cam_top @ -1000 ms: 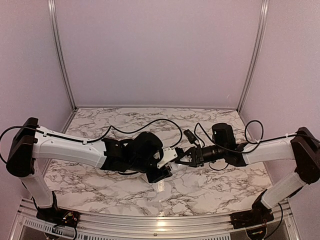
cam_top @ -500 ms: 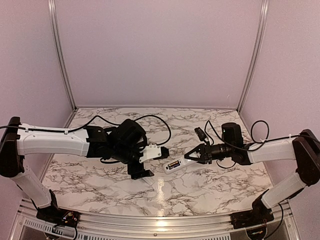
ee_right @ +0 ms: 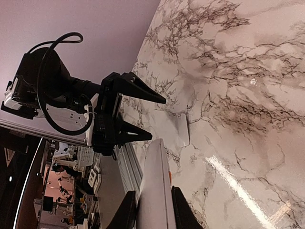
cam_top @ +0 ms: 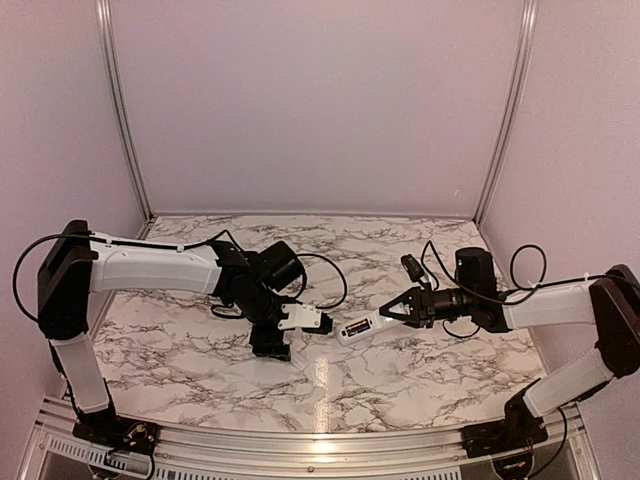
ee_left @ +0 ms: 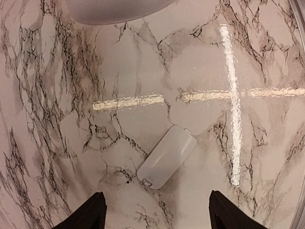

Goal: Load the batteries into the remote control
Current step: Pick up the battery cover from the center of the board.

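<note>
My right gripper [cam_top: 392,314] is shut on the white remote control [cam_top: 360,327] and holds it well above the marble, its open back facing up. The batteries [cam_top: 352,327] show as a small dark and gold patch in that open back. In the right wrist view the remote [ee_right: 155,191] sits edge-on between my fingers [ee_right: 127,212]. A white battery cover [ee_left: 167,156] lies flat on the marble, also seen from above [cam_top: 301,320]. My left gripper [ee_left: 156,195] is open and empty just short of the cover, fingers either side; from above it [cam_top: 273,343] hangs low over the table.
The marble table [cam_top: 420,380] has a metal rail along its near edge [cam_top: 320,440] and plain walls on three sides. The left arm's cable [cam_top: 330,270] loops over the middle of the table. The two grippers are close together at mid-table.
The left gripper has let go of the white cover, which now lies on the marble, and drawn back left and down. The right gripper has shifted slightly right with the remote.
</note>
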`<state>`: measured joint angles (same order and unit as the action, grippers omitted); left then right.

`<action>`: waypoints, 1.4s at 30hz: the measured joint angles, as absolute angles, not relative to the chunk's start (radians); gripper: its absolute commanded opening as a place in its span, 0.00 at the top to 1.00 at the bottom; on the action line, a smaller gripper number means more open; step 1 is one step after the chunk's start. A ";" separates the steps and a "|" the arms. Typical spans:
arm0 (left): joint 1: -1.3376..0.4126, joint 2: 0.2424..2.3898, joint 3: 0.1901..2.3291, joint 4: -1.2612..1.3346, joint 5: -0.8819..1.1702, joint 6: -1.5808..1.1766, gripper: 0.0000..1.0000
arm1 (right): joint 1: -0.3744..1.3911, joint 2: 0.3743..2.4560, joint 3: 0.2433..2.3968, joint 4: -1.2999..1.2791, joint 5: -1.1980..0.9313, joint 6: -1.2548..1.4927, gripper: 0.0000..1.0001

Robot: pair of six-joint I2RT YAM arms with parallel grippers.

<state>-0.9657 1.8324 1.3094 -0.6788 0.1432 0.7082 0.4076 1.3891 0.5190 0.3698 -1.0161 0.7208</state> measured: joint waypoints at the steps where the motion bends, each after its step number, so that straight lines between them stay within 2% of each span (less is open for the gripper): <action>1: -0.963 1.842 1.318 -0.686 0.148 0.719 0.23 | 0.407 1.389 0.519 0.373 -1.018 0.721 1.00; 18: -0.963 1.999 1.385 -0.737 0.147 0.805 0.22 | 0.407 1.389 0.503 0.387 -1.029 0.720 1.00; 25: -0.963 2.034 1.412 -0.743 0.157 0.819 0.30 | 0.404 1.389 0.495 0.387 -1.029 0.719 1.00; 30: -0.963 2.034 1.409 -0.748 0.172 0.805 0.43 | 0.404 1.389 0.492 0.387 -1.030 0.710 1.00; 38: -0.982 1.996 1.351 -0.738 0.157 0.761 0.44 | 0.404 1.389 0.485 0.387 -1.030 0.706 1.00; 42: -0.991 1.976 1.324 -0.734 0.146 0.736 0.51 | 0.404 1.389 0.484 0.387 -1.030 0.706 1.00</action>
<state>-0.9905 1.9759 1.3239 -0.7341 0.1463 0.7364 0.4038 1.3891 0.4843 0.3870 -1.0298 0.7063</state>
